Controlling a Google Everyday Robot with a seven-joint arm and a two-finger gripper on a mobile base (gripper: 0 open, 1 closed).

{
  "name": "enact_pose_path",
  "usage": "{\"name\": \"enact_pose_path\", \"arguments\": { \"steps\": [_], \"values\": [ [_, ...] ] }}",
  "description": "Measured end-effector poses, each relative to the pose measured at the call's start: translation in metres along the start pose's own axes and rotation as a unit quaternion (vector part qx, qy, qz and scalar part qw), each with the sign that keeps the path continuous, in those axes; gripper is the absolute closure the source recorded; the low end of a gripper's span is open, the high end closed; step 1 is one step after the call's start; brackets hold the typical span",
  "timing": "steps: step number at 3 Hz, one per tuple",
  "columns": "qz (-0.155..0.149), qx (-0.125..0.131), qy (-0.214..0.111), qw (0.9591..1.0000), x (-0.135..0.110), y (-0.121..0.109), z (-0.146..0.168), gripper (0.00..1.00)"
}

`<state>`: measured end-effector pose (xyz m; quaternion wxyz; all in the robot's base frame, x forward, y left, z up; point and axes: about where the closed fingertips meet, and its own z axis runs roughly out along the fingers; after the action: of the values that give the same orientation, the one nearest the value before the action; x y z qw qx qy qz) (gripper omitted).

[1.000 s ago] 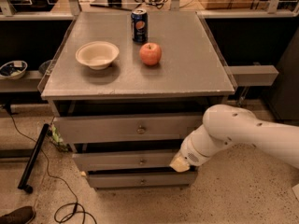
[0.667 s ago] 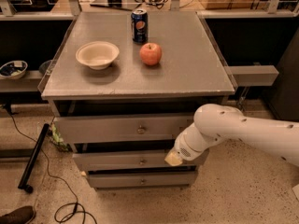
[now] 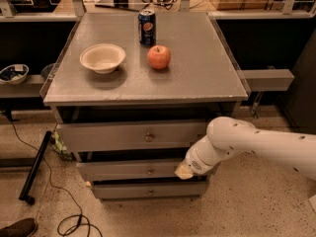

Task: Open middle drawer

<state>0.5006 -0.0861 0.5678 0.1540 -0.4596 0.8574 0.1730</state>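
Note:
The middle drawer (image 3: 121,171) is a grey, long, low panel with a small round metal knob (image 3: 150,171) at its centre. It sits between the larger top drawer (image 3: 113,136) and the smaller bottom drawer (image 3: 128,191). My white arm reaches in from the right. Its gripper (image 3: 183,172) is in front of the right part of the middle drawer's panel, a little to the right of the knob. Only its pale tip shows past the wrist.
On the cabinet top (image 3: 197,78) stand a beige bowl (image 3: 102,58), a red apple (image 3: 159,57) and a blue soda can (image 3: 146,20). A black bar (image 3: 34,167) and cables (image 3: 69,216) lie on the floor at the left. A grey shelf (image 3: 266,79) juts out at the right.
My arm and gripper have moved left along the middle drawer's front, closer to its knob. The drawers have not visibly moved.

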Motion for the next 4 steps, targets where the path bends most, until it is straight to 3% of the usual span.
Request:
{"name": "enact_pose_path", "arguments": {
  "steps": [2, 3, 4],
  "values": [
    [0.036, -0.013, -0.009, 0.9992, 0.03, -0.022, 0.033, 1.0],
    [0.042, -0.019, -0.014, 0.9988, 0.029, -0.03, 0.042, 1.0],
    [0.042, -0.019, -0.014, 0.9988, 0.029, -0.03, 0.042, 0.73]
  ]
}}
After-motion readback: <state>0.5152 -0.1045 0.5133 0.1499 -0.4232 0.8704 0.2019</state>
